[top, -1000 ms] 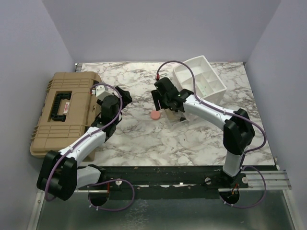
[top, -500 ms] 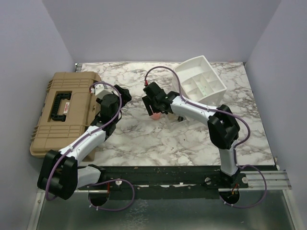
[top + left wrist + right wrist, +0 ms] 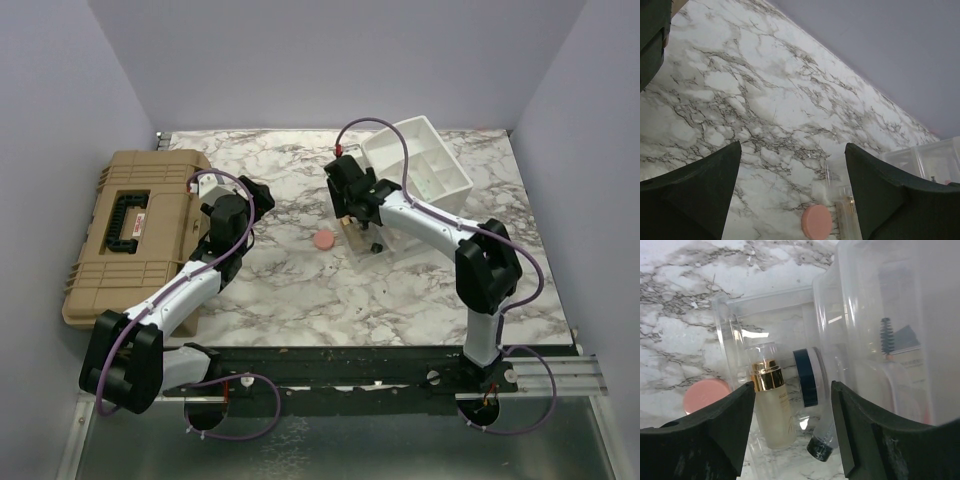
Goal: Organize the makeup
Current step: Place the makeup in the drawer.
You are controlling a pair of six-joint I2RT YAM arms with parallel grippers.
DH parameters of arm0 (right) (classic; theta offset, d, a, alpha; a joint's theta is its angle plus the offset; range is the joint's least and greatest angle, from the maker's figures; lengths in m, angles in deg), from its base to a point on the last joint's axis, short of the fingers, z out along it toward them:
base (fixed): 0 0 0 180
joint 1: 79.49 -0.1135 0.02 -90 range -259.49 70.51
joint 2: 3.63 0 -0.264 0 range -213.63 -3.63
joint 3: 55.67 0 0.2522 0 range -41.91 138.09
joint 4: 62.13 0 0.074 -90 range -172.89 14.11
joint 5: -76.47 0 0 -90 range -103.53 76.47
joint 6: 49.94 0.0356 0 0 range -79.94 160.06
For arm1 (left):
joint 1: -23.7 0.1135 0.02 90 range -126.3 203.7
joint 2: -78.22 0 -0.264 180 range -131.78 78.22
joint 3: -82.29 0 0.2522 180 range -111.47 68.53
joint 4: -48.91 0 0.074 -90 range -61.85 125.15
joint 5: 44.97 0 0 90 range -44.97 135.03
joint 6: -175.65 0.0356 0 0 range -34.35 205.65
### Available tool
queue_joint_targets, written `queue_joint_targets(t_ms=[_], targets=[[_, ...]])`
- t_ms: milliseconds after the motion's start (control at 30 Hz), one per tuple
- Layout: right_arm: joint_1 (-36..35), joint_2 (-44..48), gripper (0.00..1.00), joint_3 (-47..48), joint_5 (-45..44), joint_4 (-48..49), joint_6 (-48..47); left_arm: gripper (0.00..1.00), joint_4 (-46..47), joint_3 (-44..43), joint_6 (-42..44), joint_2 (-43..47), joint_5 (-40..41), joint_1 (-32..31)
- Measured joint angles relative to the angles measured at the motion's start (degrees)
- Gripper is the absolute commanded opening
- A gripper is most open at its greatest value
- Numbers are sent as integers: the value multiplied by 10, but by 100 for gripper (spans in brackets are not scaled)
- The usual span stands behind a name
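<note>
The makeup lies mid-table. A pink round puff rests flat on the marble. Just right of it a clear plastic tray holds a frosted gold-capped bottle, a blue compact standing on edge and a small dark-capped vial. My right gripper hovers open above the tray, nothing between its fingers. My left gripper is open left of the puff, well above the table and holding nothing.
A white compartmented organizer sits tilted at the back right, behind the clear tray. A mascara brush shows through clear plastic. The big tan hard case lies shut along the left edge, beside my left arm.
My right arm swung left over the puff, then came back right above the clear tray, its jaws narrowing slightly. The puff and my left arm stayed put.
</note>
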Motion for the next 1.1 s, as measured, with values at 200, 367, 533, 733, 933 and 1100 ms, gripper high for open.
queue_joint_targets(t_ms=[200, 367, 533, 733, 933, 1100], targets=[[4, -43, 67, 0, 8, -4, 16, 86, 1, -1, 0, 0, -2, 1], [4, -57, 65, 0, 16, -6, 24, 86, 2, -1, 0, 0, -5, 1], [4, -55, 65, 0, 47, 3, 27, 86, 2, -1, 0, 0, -5, 1], [6, -50, 64, -2, 146, 14, 29, 86, 2, -1, 0, 0, -5, 1], [5, -50, 64, -3, 172, 8, 27, 86, 2, -1, 0, 0, -6, 3], [5, -49, 61, 6, 182, -8, 12, 86, 3, -1, -3, 0, -7, 4]])
